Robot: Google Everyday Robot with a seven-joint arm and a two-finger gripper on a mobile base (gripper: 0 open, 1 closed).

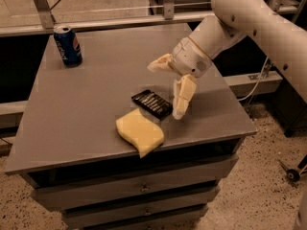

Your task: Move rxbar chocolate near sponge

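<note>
Gripper point(163, 91) is spread wide and holds nothing. It sits low over the right-centre of the table point(86, 104), with one finger point(183, 96) pointing down and its tip just beside the rxbar's right end.

The rxbar point(152, 104) lies flat on the table, its front edge touching or just short of the sponge point(139, 131) (can't tell which).

My read is that placement is done, since the rxbar is near the sponge and free of the gripper. All that looks left is the retreat.

For the next move, lift straight up before you translate. A sideways sweep to the left would drag that lower finger across the rxbar and push it into the sponge.

Edges and room:
- **Sponge:** its near corner reaches the table's front edge and may hang slightly over, so any nudge forward risks tipping it off.
- **Right edge:** close to the gripper, with not much surface to work on that side.
- **Open room:** the left half and the back of the table are free. The can point(67, 44) is well apart in the back-left corner and isn't a factor.
</note>
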